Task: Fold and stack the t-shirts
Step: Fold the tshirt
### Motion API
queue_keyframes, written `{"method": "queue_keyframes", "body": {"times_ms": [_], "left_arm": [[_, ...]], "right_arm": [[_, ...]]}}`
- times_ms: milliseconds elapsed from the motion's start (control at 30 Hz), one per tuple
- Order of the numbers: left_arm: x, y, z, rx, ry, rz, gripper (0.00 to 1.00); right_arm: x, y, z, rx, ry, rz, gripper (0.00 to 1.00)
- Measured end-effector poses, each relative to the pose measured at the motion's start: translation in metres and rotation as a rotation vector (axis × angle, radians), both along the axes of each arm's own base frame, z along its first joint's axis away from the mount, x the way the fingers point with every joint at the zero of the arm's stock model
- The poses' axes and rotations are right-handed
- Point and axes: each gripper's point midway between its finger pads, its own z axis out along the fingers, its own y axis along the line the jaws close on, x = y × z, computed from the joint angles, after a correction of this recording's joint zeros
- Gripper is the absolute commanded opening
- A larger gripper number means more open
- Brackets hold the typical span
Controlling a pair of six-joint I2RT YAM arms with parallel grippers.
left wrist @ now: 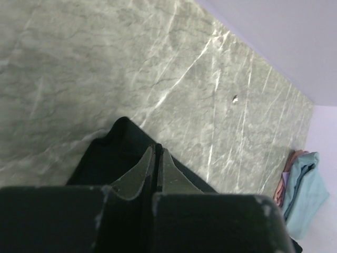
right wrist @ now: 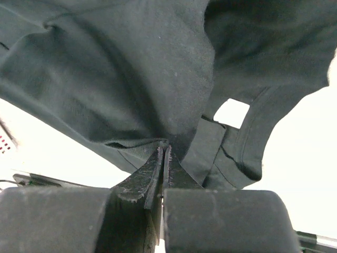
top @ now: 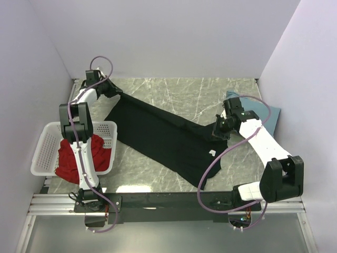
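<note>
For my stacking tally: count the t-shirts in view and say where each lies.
4: black t-shirt stretched diagonally across the table; red t-shirt in the white basket at left; dusty-blue t-shirt folded at far right, on top of a pinkish-brown one. More may hide under it or in the basket.

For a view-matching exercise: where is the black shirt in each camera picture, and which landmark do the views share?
Top: black shirt stretched diagonally across the centre.
Left wrist: black shirt at bottom centre, pinched in the jaws.
Right wrist: black shirt fills the top, above the jaws.
Landmark: blue shirt, right edge in top and left wrist; not in right wrist.
</note>
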Motion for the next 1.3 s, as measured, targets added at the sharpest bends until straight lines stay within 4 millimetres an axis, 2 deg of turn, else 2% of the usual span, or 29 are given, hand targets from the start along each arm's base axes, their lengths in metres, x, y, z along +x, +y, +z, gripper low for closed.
{"method": "queue_keyframes", "body": {"times_ms": [333, 533, 733, 1000, 1300], "left_arm": [[-0.027, 0.015, -0.014, 0.054, 0.052, 0.011, 0.02], [-0.042, 0.02, -0.002, 0.101, 0.046, 0.016, 0.0], [-0.052, 0.029, 0.008, 0.157, 0.039, 0.043, 0.0], [-0.061, 0.045, -0.002, 0.201, 0.09, 0.068, 0.0], [-0.072, 0.047, -0.01, 0.216, 0.134, 0.052, 0.0]], "right_arm": [[-0.017, 0.009, -0.023, -0.001, 0.048, 0.02, 0.0], [-0.03, 0.014, -0.033, -0.006, 0.082, 0.04, 0.0], [-0.031, 0.016, -0.03, -0.001, 0.077, 0.037, 0.0], [-0.035, 0.018, -0.025, 0.004, 0.068, 0.044, 0.0], [-0.041, 0.02, -0.025, 0.015, 0.081, 0.052, 0.0]]}}
